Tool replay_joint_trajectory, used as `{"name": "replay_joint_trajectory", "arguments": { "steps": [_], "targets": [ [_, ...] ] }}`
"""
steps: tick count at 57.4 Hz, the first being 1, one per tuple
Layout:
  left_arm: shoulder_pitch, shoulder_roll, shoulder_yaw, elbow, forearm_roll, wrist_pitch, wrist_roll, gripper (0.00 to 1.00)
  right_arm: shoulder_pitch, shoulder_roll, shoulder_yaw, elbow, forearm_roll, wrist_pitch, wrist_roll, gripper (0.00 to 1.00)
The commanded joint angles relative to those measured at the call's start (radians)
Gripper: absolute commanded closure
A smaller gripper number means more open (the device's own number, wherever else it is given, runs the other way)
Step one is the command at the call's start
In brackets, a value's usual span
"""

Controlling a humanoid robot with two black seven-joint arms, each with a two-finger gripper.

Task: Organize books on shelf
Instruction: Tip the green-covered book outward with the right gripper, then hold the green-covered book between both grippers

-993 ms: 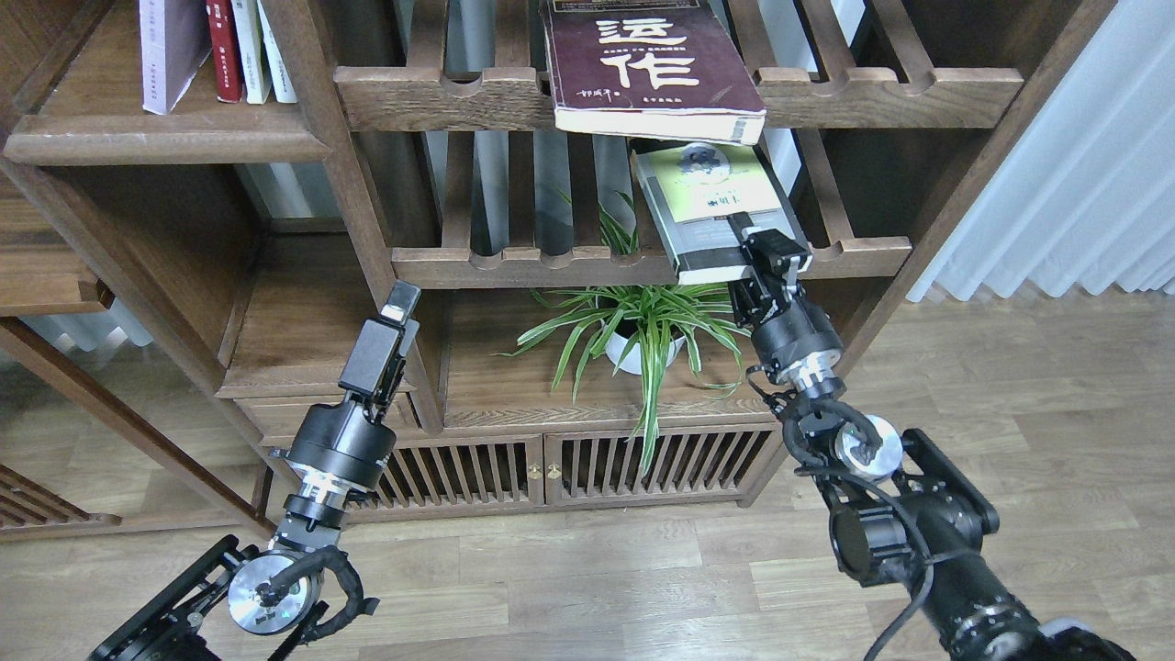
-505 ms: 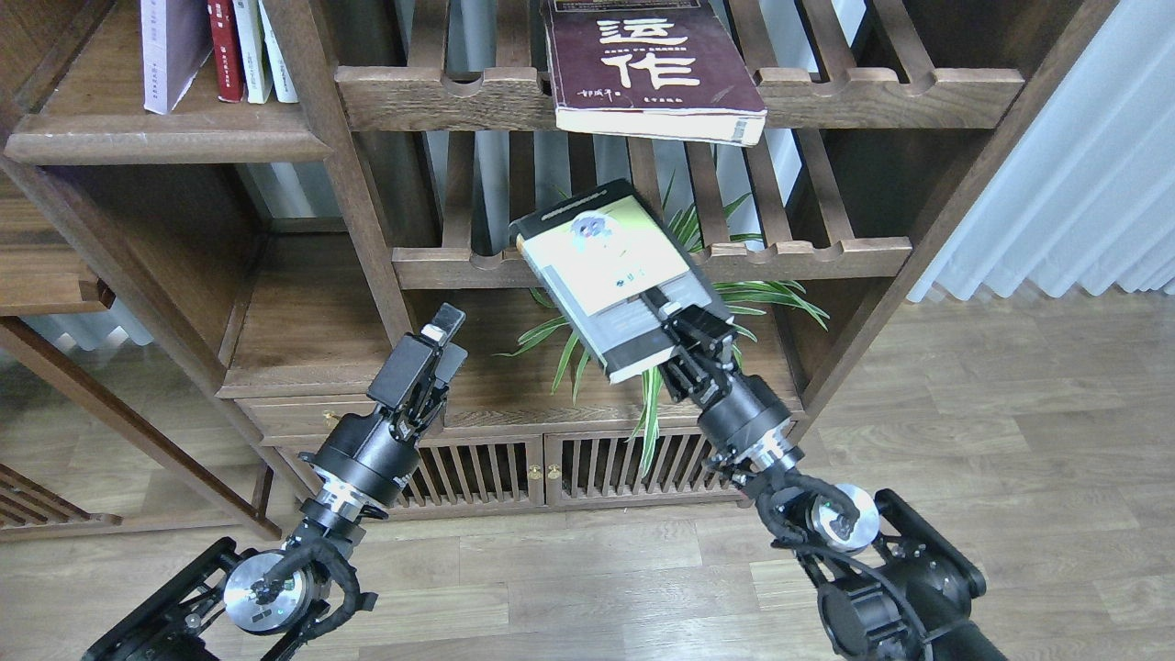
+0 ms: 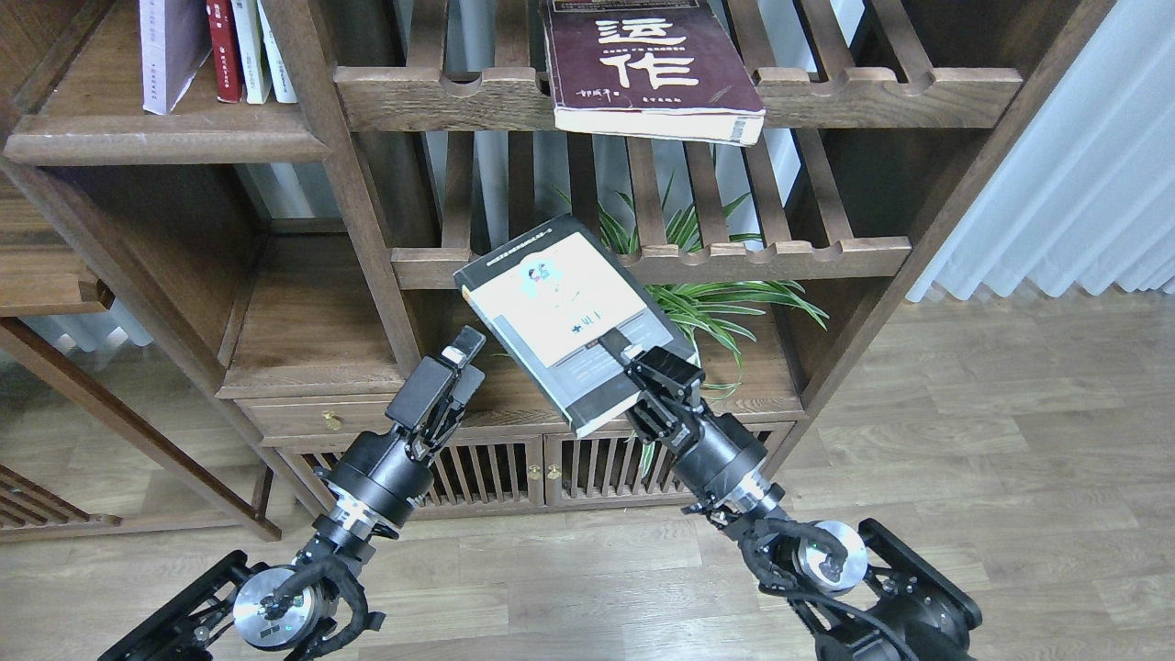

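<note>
My right gripper (image 3: 622, 352) is shut on the near end of the grey-black book with the yellow-green cover panel (image 3: 560, 312). It holds the book tilted in the air, in front of the lower slatted rack. My left gripper (image 3: 462, 360) is empty, with its fingers together, just left of the book's lower corner and not touching it. The thick maroon book with white characters (image 3: 647, 64) lies on the upper slatted rack and overhangs its front rail. The pale lavender-white paperback (image 3: 170, 50) stands on the dark plank shelf (image 3: 156, 145) at the top left.
A red book (image 3: 222, 46) and white books (image 3: 262, 46) stand beside the paperback. A spider plant (image 3: 725, 303) sits behind the held book. Slatted racks (image 3: 780, 257), a low cabinet with slatted doors (image 3: 477, 473) and a curtain (image 3: 1083, 184) at the right surround it.
My right gripper has pulled the grey-black book off the lower slatted rack and brought it down and left. My left gripper has moved right and down, close to the book.
</note>
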Motion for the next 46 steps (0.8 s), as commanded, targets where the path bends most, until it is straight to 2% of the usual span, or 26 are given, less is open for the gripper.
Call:
{"name": "replay_joint_trajectory", "arguments": {
  "steps": [1,41,46],
  "targets": [
    [0.002,-0.018,0.000,0.011,0.001,0.000,-0.001,0.01,0.000,0.013,-0.009,0.003,-0.021,0.000,0.000,0.95],
    [0.003,-0.042,0.000,0.026,0.000,0.000,-0.001,0.03,-0.028,0.022,-0.025,0.052,-0.067,0.000,0.001,0.95],
    [0.002,-0.042,0.002,0.026,0.000,0.000,0.002,0.09,-0.028,0.023,-0.025,0.052,-0.069,0.000,0.001,0.95]
  ]
}}
